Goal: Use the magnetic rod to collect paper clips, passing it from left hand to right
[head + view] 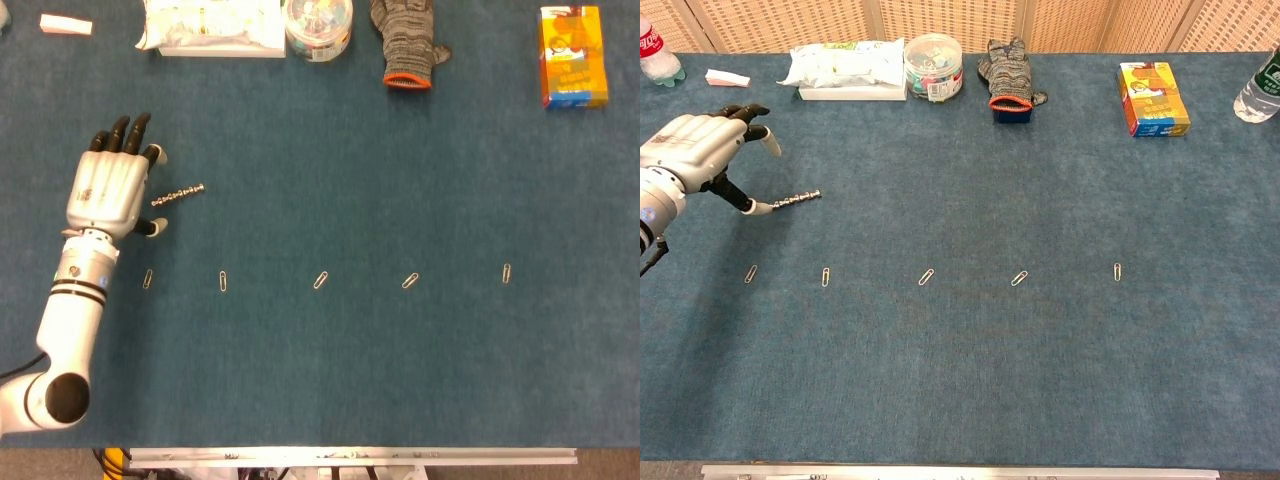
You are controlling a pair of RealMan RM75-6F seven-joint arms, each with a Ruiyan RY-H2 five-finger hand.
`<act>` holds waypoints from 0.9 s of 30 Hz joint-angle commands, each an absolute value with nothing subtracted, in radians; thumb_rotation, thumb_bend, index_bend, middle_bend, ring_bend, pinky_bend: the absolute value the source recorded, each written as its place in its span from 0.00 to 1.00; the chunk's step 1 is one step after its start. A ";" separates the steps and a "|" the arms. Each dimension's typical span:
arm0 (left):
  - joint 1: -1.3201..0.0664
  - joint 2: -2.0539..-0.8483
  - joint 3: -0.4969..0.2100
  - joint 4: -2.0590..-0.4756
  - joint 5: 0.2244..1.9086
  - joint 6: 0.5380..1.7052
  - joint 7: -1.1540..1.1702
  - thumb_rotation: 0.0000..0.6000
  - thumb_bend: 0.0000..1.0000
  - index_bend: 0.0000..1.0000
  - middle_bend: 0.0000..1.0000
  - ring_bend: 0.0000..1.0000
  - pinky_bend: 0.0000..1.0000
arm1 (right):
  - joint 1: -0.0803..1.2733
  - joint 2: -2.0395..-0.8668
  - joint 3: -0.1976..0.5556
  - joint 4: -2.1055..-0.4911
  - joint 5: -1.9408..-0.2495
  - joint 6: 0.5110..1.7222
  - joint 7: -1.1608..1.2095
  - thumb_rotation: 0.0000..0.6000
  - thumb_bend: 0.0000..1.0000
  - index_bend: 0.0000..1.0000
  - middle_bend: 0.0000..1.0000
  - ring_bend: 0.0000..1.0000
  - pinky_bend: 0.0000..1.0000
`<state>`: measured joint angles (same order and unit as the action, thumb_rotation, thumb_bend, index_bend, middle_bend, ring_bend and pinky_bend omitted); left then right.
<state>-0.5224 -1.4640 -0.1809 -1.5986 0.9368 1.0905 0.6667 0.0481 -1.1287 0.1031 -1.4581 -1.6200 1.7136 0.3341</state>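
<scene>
1. Fingers [128, 132] of the left hand [105, 190]: black, two with whitish tips, spread apart, holding nothing; white shell, hovering at the desk's left edge. Right hand: in neither view.
2. Magnetic rod [178, 195]: one, short, silvery, knobbly; lies on the desk [400, 380] just beside the left hand, one end near the thumb; whether they touch cannot be told.
3. Paper clips: five, silver wire, in a spaced row across the desk — first [148, 279], second [223, 282], third [321, 280], fourth [410, 281], fifth [506, 273].
4. Desk covering: blue-green, felt-like.
5. Far edge: one white wipes packet [845, 65]; one round clear tub [934, 65] of coloured bits; one grey knitted glove [1008, 72], orange cuff; one yellow-orange carton [1153, 98], print unreadable.
6. Bottles: one red-labelled [658, 55] far left, one clear [1260, 95] far right.
</scene>
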 commanded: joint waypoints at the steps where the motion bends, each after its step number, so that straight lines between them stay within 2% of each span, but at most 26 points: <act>1: -0.546 -1.488 -0.185 -1.570 0.910 1.085 0.688 1.00 0.07 0.29 0.05 0.00 0.14 | 0.048 -1.128 0.103 -1.459 -1.621 1.714 0.335 1.00 0.14 0.21 0.12 0.11 0.31; 27: -0.642 -1.571 -0.176 -1.417 0.746 1.045 0.726 1.00 0.07 0.27 0.02 0.00 0.13 | 0.044 -1.124 0.101 -1.459 -1.630 1.723 0.343 1.00 0.14 0.23 0.13 0.11 0.31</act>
